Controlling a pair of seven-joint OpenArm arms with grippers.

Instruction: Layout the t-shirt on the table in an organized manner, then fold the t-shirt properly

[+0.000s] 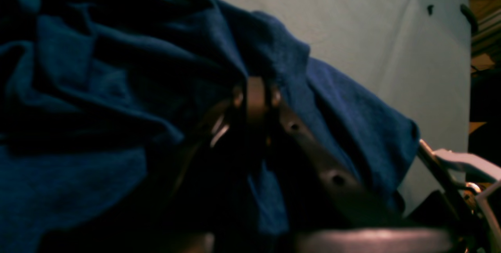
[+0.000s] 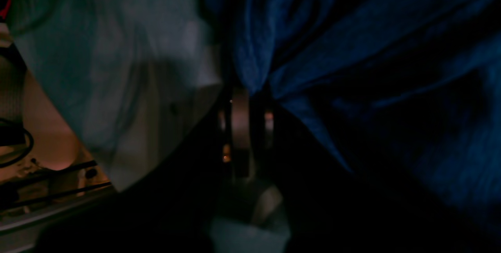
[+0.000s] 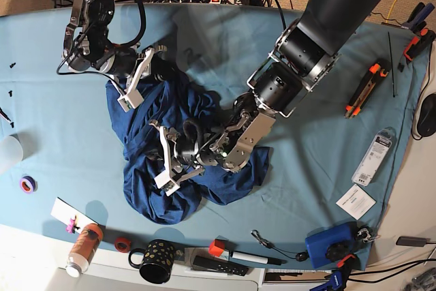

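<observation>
Both grippers were clenched on the crumpled navy t-shirt (image 3: 163,161), bunched on the teal table (image 3: 54,107). The left gripper (image 1: 256,88) pinched a fold; the right gripper (image 2: 244,100) was mostly lost in dark shadow.

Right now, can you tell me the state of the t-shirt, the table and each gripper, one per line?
t-shirt: crumpled in a heap, not laid out, not folded
table: covered in teal cloth, faintly creased
left gripper: shut on the t-shirt
right gripper: shut on the t-shirt
</observation>
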